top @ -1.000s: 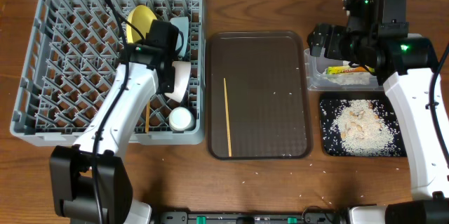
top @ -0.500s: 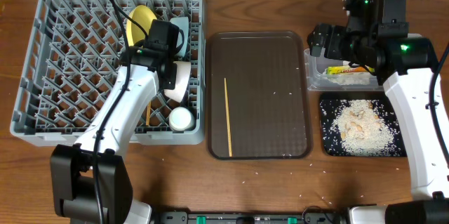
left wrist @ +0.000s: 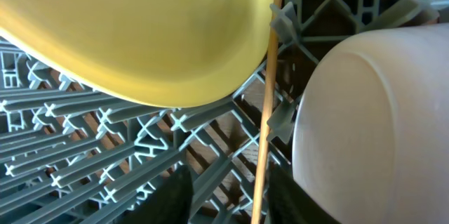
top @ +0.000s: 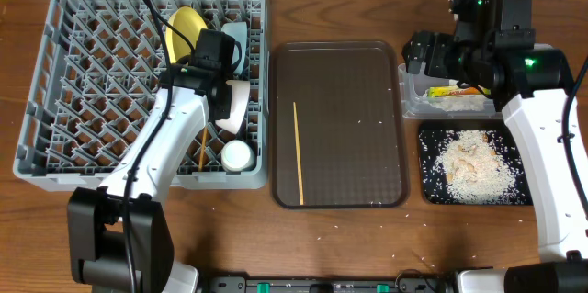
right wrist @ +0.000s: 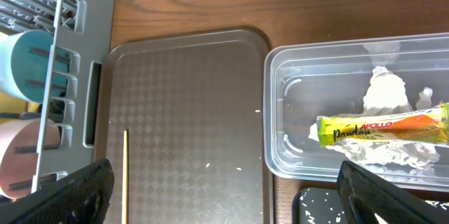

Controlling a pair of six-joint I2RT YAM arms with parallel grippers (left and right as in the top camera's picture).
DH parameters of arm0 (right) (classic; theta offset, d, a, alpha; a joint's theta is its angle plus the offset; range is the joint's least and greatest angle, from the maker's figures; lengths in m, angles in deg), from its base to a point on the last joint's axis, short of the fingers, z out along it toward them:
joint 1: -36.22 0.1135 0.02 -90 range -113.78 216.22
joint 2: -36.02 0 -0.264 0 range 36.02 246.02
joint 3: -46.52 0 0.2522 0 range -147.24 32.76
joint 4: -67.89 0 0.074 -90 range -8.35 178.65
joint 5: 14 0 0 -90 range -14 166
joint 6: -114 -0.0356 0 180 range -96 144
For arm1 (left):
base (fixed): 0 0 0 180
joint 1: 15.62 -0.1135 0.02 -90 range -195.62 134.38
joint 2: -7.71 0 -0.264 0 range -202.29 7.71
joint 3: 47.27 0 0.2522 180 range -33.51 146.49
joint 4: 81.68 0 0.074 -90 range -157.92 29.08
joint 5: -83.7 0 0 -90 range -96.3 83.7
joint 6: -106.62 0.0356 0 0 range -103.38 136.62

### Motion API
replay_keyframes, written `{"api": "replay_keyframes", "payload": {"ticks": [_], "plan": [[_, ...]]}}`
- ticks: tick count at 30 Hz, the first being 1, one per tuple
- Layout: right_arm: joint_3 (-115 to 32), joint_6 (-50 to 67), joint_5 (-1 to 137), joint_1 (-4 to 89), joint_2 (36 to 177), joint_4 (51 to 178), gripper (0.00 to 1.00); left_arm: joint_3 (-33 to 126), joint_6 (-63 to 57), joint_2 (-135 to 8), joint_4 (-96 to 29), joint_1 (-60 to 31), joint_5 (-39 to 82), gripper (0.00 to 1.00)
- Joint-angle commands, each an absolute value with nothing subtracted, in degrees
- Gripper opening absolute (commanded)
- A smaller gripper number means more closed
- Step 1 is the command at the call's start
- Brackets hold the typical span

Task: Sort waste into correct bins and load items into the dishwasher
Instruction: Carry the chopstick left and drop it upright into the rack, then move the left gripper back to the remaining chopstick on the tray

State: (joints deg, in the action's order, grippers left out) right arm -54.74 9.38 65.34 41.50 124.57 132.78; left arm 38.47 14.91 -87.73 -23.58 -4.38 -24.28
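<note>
My left gripper [top: 217, 109] is open inside the grey dish rack [top: 92, 82]. A wooden chopstick [left wrist: 265, 112] stands between its fingers, close to the right one, and shows in the overhead view [top: 200, 146]. The yellow plate [left wrist: 140, 34], light blue bowl [top: 236, 36], white bowl [left wrist: 372, 126] and white cup [top: 237, 155] sit in the rack. The second chopstick [top: 298, 153] lies on the brown tray [top: 349, 73]. My right gripper [right wrist: 231, 203] is wide open and empty above the tray's right edge, beside the clear tub [right wrist: 280, 112] holding the green-and-yellow wrapper [right wrist: 382, 129].
The black tray [top: 427, 192] at the front right holds a heap of rice [top: 473, 164]. Crumpled white paper [right wrist: 382, 90] lies in the tub with the wrapper. A few rice grains are scattered on the brown tray and on the wooden table in front of it.
My left gripper has shifted slightly up and to the right in the rack, and the chopstick there now shows more plainly beside the arm. The right arm has not moved.
</note>
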Motion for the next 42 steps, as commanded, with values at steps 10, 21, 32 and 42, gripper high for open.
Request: {"api": "replay_keyframes", "payload": {"ticks": [10, 21, 32, 42], "plan": [[-55.29, 9.69, 65.45, 41.87, 124.73, 132.7, 0.99, 44.48, 12.15, -86.13, -20.91, -0.4, -24.28, 0.4], [-55.29, 9.69, 65.45, 41.87, 124.73, 132.7, 0.99, 47.35, -4.83, -86.37, -19.32, 12.84, -7.27, 0.44], [-55.29, 9.69, 65.45, 41.87, 124.73, 132.7, 0.99, 47.35, -5.14, -97.3, -18.47, 18.37, 0.81, 0.45], [-55.29, 9.69, 65.45, 41.87, 124.73, 132.67, 0.99, 47.35, -9.9, -104.43, -15.45, 19.18, 3.81, 0.45]]}}
